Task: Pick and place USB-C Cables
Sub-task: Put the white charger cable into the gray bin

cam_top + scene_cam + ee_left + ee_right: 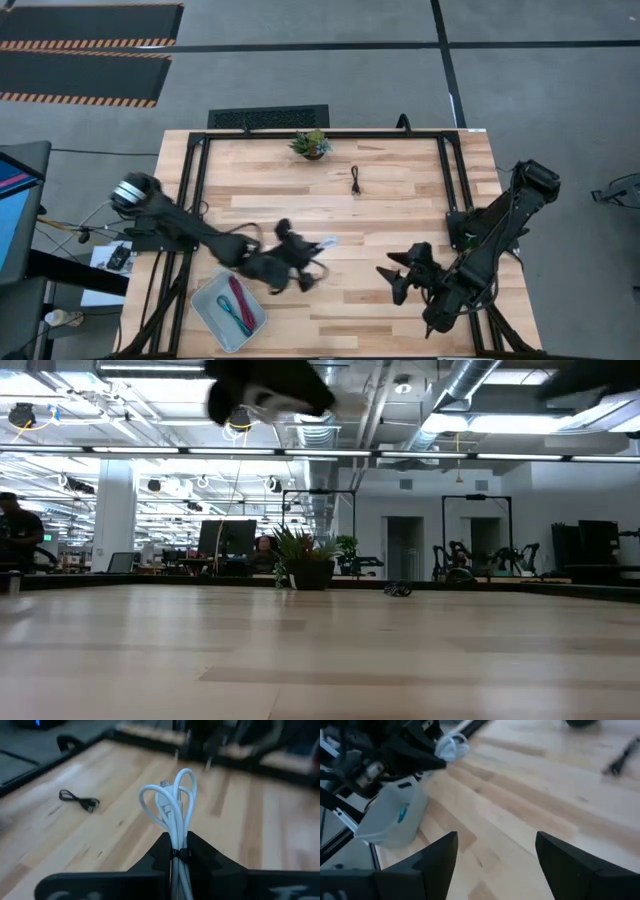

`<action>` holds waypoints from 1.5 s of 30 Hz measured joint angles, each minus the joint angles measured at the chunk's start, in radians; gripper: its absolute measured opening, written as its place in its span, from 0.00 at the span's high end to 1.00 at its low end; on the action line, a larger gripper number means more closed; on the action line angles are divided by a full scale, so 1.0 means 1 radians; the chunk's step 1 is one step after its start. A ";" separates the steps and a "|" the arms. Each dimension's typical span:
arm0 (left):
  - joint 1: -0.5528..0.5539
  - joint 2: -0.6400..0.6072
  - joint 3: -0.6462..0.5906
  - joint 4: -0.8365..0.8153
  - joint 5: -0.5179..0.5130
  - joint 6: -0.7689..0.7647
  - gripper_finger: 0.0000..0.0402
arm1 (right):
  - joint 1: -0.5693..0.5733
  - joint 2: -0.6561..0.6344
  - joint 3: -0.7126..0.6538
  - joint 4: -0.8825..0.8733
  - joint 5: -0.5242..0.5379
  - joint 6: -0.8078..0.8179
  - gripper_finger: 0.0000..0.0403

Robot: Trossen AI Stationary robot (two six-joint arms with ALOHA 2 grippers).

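My left gripper (312, 250) is above the table's near middle, shut on a coiled white cable (172, 802). The cable's loops stick out past the fingertips, also seen from the right wrist as the white cable (452, 746). A black cable (356, 180) lies flat on the table toward the far side. A grey tray (205, 318) at the near left holds a red cable (240, 296) and a teal cable (234, 314). My right gripper (400, 276) is open over the near right, nothing between its fingers. My left gripper pinches the white cable's bundled strands (176, 844) between its two fingers, several strands together, by the bundle's middle at a small dark tie. The fingers lie along the bundle and slant slightly downward. The looped end points away from the gripper, lifted clear of the table.
A small potted plant (311, 144) stands at the table's far edge, left of the black cable. The black frame rails (196, 190) run along the table's left and right sides. Bare wood lies between the two grippers.
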 joint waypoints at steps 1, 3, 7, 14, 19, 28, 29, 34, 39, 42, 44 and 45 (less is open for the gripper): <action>-0.019 -0.046 -0.066 0.082 -0.014 0.001 0.96 | -0.009 0.014 0.000 0.040 0.026 -0.045 0.28; -0.058 -0.135 -0.194 0.290 -0.027 0.010 0.97 | -0.028 0.046 -0.001 0.133 0.067 -0.142 0.28; -0.122 -0.248 -0.438 0.738 -0.027 0.048 0.94 | -0.115 0.131 -0.001 0.411 0.079 -0.398 0.28; -0.222 -0.232 -0.708 1.488 0.095 0.321 0.96 | -0.278 0.277 0.000 1.200 -0.124 -1.093 0.28; -0.284 -0.216 -0.723 1.590 0.091 0.459 0.95 | -0.402 0.330 0.000 1.489 -0.344 -1.205 0.28; -0.290 -0.179 -0.651 1.590 0.121 0.581 0.95 | -0.504 0.437 0.101 1.627 -0.629 -1.317 0.28; -0.289 -0.178 -0.651 1.591 0.120 0.581 0.95 | -0.504 0.448 0.122 1.625 -0.643 -1.352 0.28; -0.289 -0.178 -0.650 1.588 0.121 0.583 0.95 | -0.489 0.499 0.216 1.610 -0.657 -1.510 0.28; -0.289 -0.178 -0.650 1.583 0.121 0.583 0.95 | -0.480 0.509 0.269 1.578 -0.660 -1.555 0.28; -0.289 -0.179 -0.650 1.571 0.122 0.583 0.95 | -0.483 0.509 0.285 1.556 -0.668 -1.555 0.28; -0.289 -0.179 -0.650 1.570 0.122 0.583 0.95 | -0.490 0.509 0.294 1.554 -0.687 -1.552 0.28; -0.289 -0.179 -0.650 1.569 0.122 0.583 0.95 | -0.494 0.509 0.298 1.554 -0.699 -1.545 0.28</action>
